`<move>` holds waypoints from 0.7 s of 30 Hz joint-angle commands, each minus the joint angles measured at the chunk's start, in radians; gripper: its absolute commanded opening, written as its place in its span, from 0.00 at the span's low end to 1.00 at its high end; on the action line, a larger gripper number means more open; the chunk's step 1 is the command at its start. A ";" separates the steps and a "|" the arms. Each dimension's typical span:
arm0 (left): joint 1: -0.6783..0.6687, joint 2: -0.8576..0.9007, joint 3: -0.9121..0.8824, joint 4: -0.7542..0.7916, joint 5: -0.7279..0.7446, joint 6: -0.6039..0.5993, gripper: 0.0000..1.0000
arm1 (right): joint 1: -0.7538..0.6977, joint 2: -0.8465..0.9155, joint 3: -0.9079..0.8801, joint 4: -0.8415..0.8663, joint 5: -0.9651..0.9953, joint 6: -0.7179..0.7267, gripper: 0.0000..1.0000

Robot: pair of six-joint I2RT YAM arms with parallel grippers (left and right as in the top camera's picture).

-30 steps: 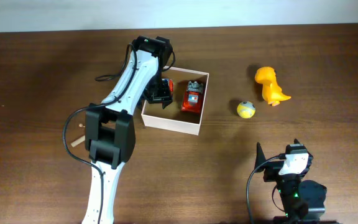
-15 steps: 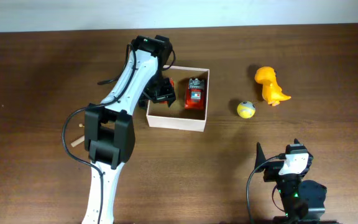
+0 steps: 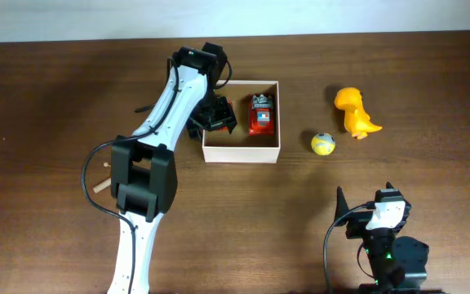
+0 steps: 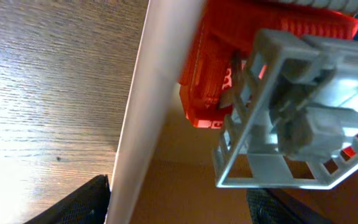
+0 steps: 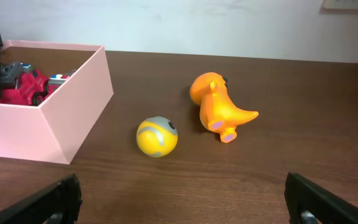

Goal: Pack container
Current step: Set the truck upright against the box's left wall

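**Overhead view.** The container [image 3: 241, 157] (square, so it has no long axis to speak of) sits mid-way across the dark wood-grain counter [image 3: 47, 106]. It has thin white walls around a tan cardboard floor. The left pincer [image 3: 211, 122] stands at its left wall, so the box lies directly to that pincer's right, and the left arm is much the nearer. A red toy vehicle [image 3: 261, 116] lies inside, near the right wall. A yellow ball [image 3: 323, 144] and an orange dinosaur [image 3: 356, 113] rest outside, to the right of the box and apart from it. The right pincer [image 3: 364, 196] sits well apart, at the near edge.

**Left wrist view.** The left pincer's jaws are spread and straddle the white wall. One dark finger [image 4: 79, 202] is over bare wood and the other over the cardboard, and nothing is pinched. Beyond them are the vehicle's glossy, ribbed red body and a grey plastic lattice frame.

**Right wrist view.** The right pincer's jaws are spread wide and empty. They face the smooth ball and the rounded, glossy dinosaur, with the container ahead to the left. These two toys most likely fall to the right arm.
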 commanded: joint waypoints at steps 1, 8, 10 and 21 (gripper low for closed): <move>0.006 0.013 -0.019 0.006 -0.011 0.011 0.70 | 0.005 -0.010 -0.007 0.000 -0.009 -0.006 0.98; 0.011 0.009 -0.005 -0.003 -0.040 0.079 0.68 | 0.005 -0.010 -0.007 -0.001 -0.009 -0.006 0.99; 0.011 0.009 0.015 -0.007 -0.061 0.091 0.68 | 0.005 -0.010 -0.007 -0.001 -0.009 -0.006 0.99; 0.011 0.008 0.195 -0.041 -0.223 0.238 0.69 | 0.005 -0.010 -0.007 0.000 -0.009 -0.006 0.99</move>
